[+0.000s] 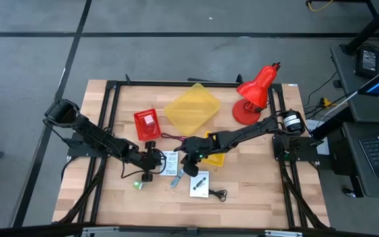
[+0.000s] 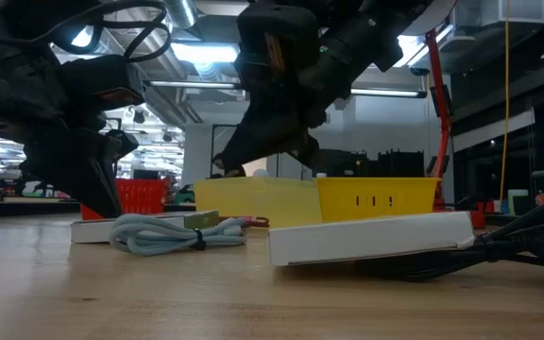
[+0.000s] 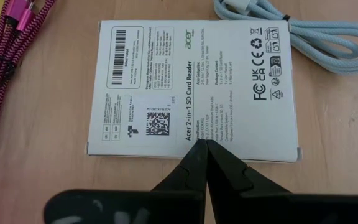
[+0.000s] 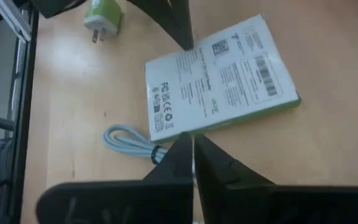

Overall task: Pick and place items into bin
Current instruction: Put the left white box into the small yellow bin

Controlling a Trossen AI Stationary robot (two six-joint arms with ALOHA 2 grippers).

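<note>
Both grippers hover mid-tabletop [image 1: 255, 197], fingers together: the left gripper [image 3: 205, 144] over the white SD card reader box [image 3: 191, 87], the right gripper [image 4: 192, 142] beside the blue-grey cable [image 4: 132, 144].

Bright, even light up top, but the low cam is fighting backlight

High view is evenly lit with only soft shadows under the arms on the table [image 1: 255, 197]. Low view looks into glowing ceiling lights [image 2: 206, 52], so both arms go near-black silhouettes and the near tabletop is soft. The 2 wrist views are bright: the white card [image 3: 191, 90] prints sharp in the left one, while the dark fingers [image 3: 229, 174] up close blur out.
</note>
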